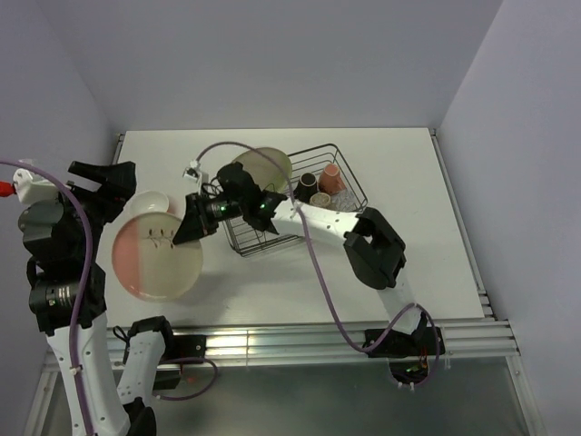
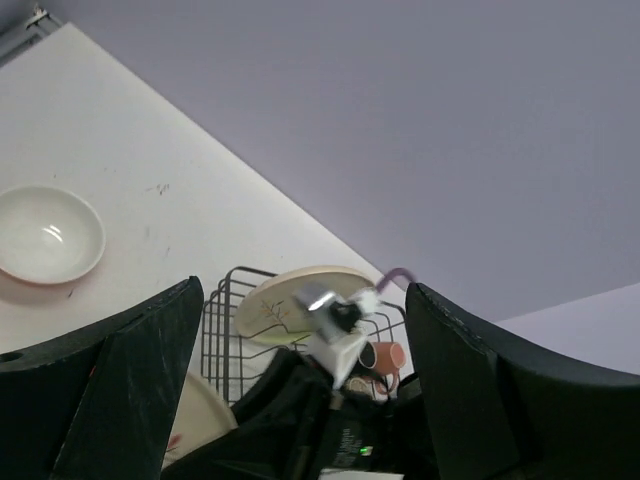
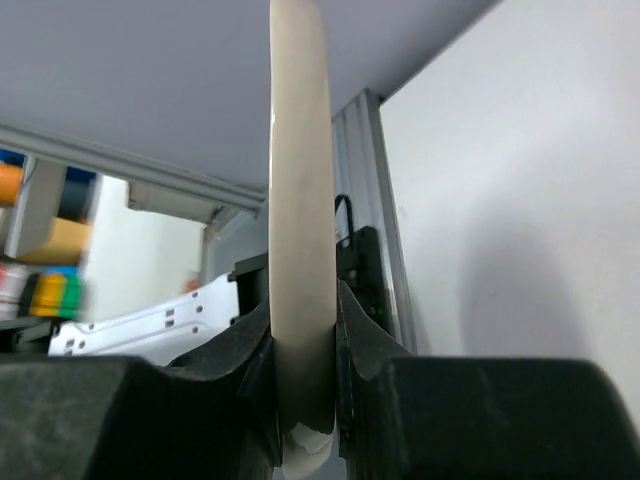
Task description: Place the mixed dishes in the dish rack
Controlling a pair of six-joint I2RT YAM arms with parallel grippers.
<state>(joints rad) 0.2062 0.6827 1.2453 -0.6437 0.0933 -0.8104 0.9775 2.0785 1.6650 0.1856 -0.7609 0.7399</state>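
R gripper (image 3: 303, 320) clamped on rim of pink plate (image 1: 154, 259); in wrist cam the plate stands edge-on between the fingers. Plate: big, cream w/ pink tint, small sprig marks near far rim, face toward top cam. It's left of rack (image 1: 245, 243), over near-left table; held clear of the table. L gripper (image 1: 109, 191) jaws wide apart, nothing in them, left of plate. White bowl (image 1: 148, 202) on table just beyond plate. Rack is black wire, mid-table: cream plate (image 1: 263, 166) upright at left end; brown mug (image 1: 307, 182), pink mug (image 1: 331, 171), olive mug (image 1: 320, 199) at right end. Table (image 1: 399, 163) white, matte, few scuffs. Walls pale lilac-grey. Alu rails (image 1: 300, 338) along near edge.
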